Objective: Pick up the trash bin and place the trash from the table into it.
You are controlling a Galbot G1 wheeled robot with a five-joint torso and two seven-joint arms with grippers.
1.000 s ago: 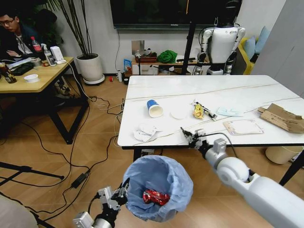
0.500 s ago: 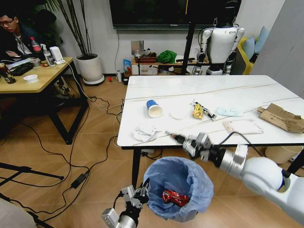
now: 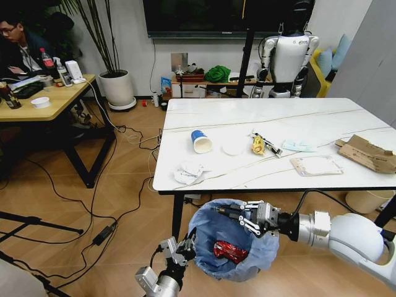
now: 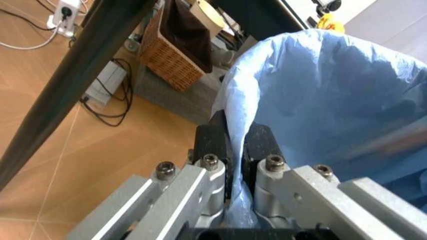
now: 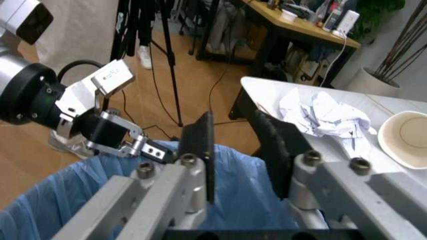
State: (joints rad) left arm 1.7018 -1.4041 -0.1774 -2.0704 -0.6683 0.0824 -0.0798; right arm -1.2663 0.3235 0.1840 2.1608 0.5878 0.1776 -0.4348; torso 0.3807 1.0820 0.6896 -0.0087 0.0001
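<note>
Trash bin [image 3: 234,238] rim pinched by left gripper [image 3: 185,249]; right gripper [image 3: 238,216] apart above; no legible writing.

The trash bin [image 3: 232,238] hides behind its own blue liner, so its body cannot be made out, and the right gripper [image 3: 224,212] covers part of its far rim. In the left wrist view the bin [image 4: 333,100] runs off the frame. The torn cardboard [image 3: 366,153] is cut by the edge beyond the table [image 3: 204,111] (its far end unseen).
</note>
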